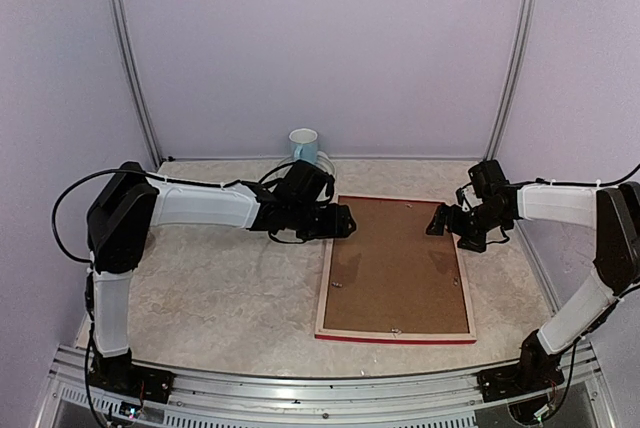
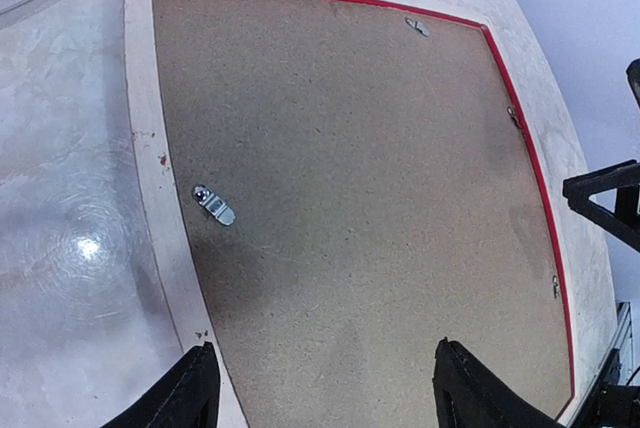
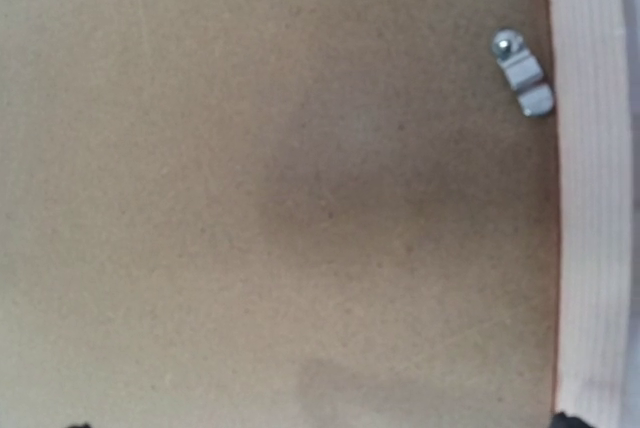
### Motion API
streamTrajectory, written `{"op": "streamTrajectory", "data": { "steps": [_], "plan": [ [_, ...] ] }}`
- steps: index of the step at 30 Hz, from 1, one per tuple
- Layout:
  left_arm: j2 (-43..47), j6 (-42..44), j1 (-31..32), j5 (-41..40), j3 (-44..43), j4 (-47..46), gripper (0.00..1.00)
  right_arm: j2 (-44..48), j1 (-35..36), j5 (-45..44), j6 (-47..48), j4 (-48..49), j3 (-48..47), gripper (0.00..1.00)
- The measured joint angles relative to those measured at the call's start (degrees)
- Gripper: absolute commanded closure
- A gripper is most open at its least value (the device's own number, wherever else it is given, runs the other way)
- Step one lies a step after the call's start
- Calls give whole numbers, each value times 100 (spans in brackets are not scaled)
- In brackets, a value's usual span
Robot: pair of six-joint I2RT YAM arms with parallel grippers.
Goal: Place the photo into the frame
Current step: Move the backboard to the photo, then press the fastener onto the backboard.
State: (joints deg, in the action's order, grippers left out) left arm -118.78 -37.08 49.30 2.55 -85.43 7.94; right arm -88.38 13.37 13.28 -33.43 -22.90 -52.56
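Brown board (image 1: 395, 268) fills the frame (image 1: 395, 336); overhead alone shows the mug (image 1: 303, 144); left jaws and right jaws gape.

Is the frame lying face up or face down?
Face down: the frame shows its pale wood reverse, with the brown backing board and metal clips facing up.

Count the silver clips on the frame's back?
4 in the left wrist view: one clip by the frame's left rail, one at the top, two down the right. Others may be hidden.
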Motion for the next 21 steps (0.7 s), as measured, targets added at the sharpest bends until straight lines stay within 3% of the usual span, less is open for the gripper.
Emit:
{"op": "streamTrajectory", "data": {
  "steps": [21],
  "plan": [
    [-57, 647, 363, -1294, -11, 739, 27, -188, 0, -1257, 146, -299, -44, 1]
  ]
}}
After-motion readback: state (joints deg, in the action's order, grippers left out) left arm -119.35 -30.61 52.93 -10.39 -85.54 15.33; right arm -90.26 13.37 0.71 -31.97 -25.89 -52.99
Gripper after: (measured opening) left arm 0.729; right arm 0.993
